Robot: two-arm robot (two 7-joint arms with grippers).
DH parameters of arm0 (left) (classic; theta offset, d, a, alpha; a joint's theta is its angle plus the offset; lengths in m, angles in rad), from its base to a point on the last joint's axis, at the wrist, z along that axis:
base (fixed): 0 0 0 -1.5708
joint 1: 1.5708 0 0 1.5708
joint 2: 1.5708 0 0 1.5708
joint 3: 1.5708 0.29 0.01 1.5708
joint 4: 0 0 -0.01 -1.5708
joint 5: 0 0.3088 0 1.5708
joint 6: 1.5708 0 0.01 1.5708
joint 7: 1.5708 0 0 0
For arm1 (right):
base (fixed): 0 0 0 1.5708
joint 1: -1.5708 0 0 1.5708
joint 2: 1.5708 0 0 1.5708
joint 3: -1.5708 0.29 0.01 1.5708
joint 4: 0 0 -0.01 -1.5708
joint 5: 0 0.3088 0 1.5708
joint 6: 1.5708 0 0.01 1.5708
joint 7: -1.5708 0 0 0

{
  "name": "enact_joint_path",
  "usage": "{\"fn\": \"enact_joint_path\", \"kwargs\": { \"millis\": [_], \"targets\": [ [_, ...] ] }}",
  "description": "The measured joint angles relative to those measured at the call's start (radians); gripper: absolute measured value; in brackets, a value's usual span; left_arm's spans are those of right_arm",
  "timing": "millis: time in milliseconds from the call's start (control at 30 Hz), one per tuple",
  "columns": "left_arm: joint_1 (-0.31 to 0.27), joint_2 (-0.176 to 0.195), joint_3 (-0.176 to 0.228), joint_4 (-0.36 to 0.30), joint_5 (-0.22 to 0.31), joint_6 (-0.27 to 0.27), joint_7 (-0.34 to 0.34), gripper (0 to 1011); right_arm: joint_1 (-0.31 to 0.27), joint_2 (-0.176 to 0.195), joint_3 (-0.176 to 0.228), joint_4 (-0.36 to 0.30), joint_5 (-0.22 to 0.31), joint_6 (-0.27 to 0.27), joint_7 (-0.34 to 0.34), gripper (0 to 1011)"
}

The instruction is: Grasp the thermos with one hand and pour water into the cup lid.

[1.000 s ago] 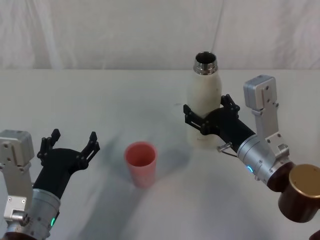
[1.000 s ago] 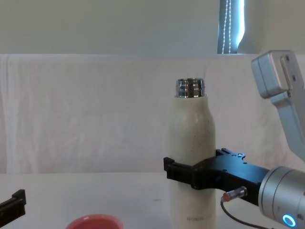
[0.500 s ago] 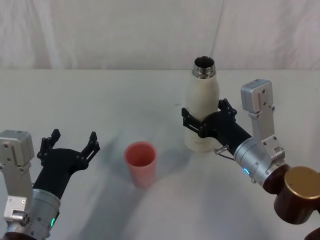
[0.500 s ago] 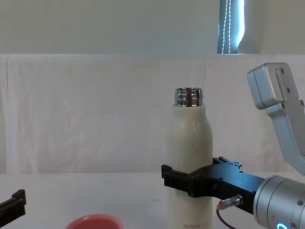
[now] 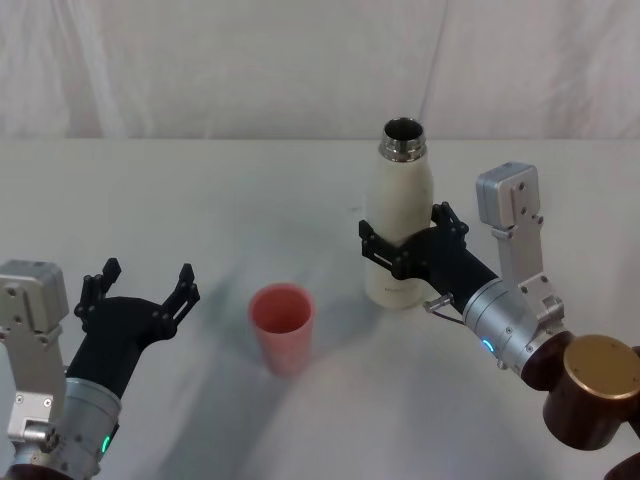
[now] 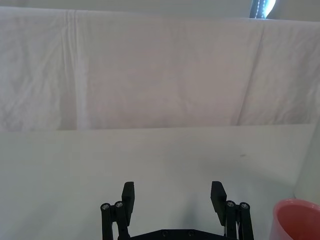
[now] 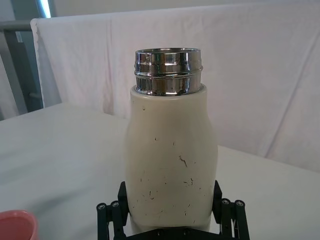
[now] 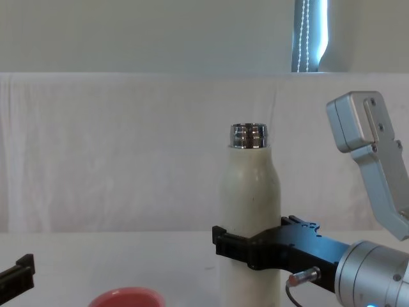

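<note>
While the right gripper (image 5: 400, 247) clamps the upright thermos (image 5: 398, 225) mid-body, the pink cup lid (image 5: 281, 326) stands to its left; next, lower and set down. Left gripper (image 5: 140, 295) idles, jaws apart.

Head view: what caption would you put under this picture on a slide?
Right gripper clamped around an upright, uncapped thermos; pink cup lid waits nearby, left gripper open.
</note>
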Motion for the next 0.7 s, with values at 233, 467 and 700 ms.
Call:
{"fn": "enact_joint_path", "kwargs": {
  "millis": [233, 467, 700],
  "targets": [
    [0.0, 0.0, 0.0, 0.0, 0.0, 0.0, 0.0, 1001, 0.001, 0.0, -0.001, 0.007, 0.005, 0.0, 0.003, 959],
    [0.0, 0.0, 0.0, 0.0, 0.0, 0.0, 0.0, 1001, -0.002, 0.001, 0.0, 0.007, 0.012, 0.0, 0.006, 959],
    [0.0, 0.0, 0.0, 0.0, 0.0, 0.0, 0.0, 1001, -0.003, 0.002, 0.001, 0.01, 0.019, 0.0, 0.008, 959]
  ]
}}
